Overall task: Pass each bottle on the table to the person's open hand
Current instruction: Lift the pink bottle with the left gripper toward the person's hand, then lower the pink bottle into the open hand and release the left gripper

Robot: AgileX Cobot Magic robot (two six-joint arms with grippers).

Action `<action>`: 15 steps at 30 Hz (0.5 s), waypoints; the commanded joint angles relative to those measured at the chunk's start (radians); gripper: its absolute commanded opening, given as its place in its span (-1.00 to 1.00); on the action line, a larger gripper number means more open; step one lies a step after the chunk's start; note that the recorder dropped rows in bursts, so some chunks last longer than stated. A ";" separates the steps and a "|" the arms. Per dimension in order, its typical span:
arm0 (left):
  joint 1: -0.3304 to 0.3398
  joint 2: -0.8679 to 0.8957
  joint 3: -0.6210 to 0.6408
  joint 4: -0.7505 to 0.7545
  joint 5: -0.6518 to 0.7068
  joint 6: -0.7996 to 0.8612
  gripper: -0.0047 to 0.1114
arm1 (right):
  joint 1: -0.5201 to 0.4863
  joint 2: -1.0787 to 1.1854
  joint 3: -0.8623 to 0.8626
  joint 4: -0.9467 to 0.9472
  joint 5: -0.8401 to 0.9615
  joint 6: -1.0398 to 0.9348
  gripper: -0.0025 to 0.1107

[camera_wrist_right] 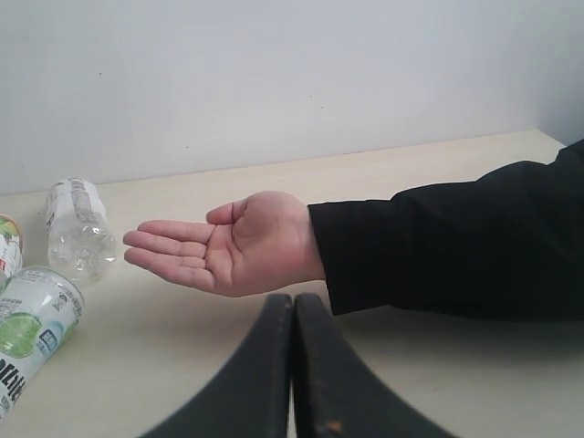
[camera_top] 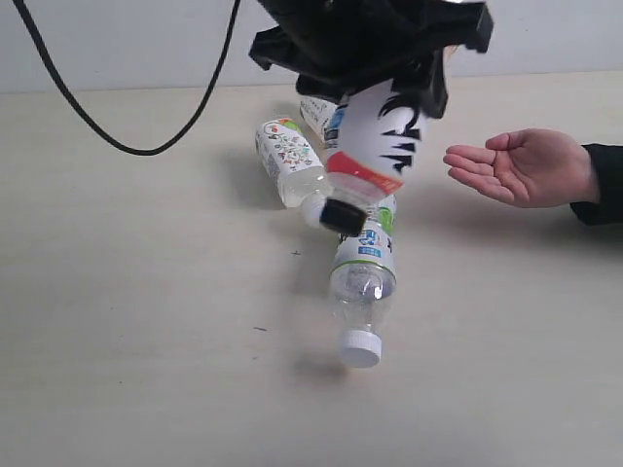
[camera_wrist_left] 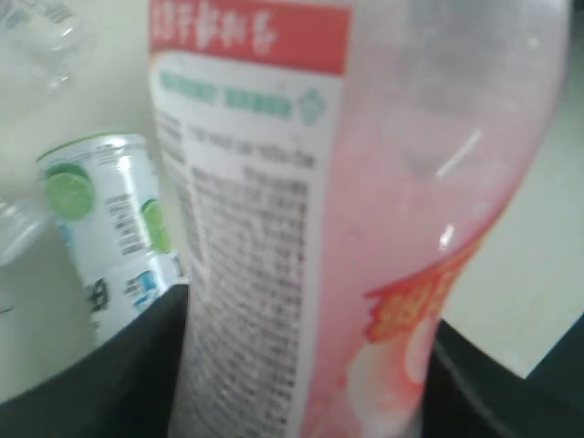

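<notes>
My left tool [camera_top: 389, 83] grips the pink-labelled bottle [camera_top: 382, 136], cap down; its label hides the contents. My right tool [camera_wrist_right: 294, 365] is pressed closed.

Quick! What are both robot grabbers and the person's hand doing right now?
Left gripper: closed on the pink-labelled clear plastic bottle with black cap.
Right gripper: shut, empty.
Person's hand: open, palm up, empty.
</notes>
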 commanded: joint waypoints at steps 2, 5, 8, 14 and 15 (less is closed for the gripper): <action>-0.005 -0.008 -0.009 -0.132 -0.139 -0.033 -0.92 | 0.003 -0.006 0.004 -0.004 -0.008 0.000 -0.96; -0.007 -0.008 -0.009 -0.201 -0.201 -0.033 -0.92 | 0.003 -0.006 0.004 -0.004 -0.008 0.000 -0.96; -0.018 0.003 -0.009 -0.277 -0.275 -0.033 -0.92 | 0.003 -0.006 0.004 -0.004 -0.008 0.000 -0.96; -0.068 0.060 -0.033 -0.322 -0.439 -0.033 -0.92 | 0.003 -0.006 0.004 -0.004 -0.008 0.000 -0.96; -0.073 0.079 -0.052 -0.328 -0.443 -0.033 -0.92 | 0.003 -0.006 0.004 -0.004 -0.008 0.000 -0.96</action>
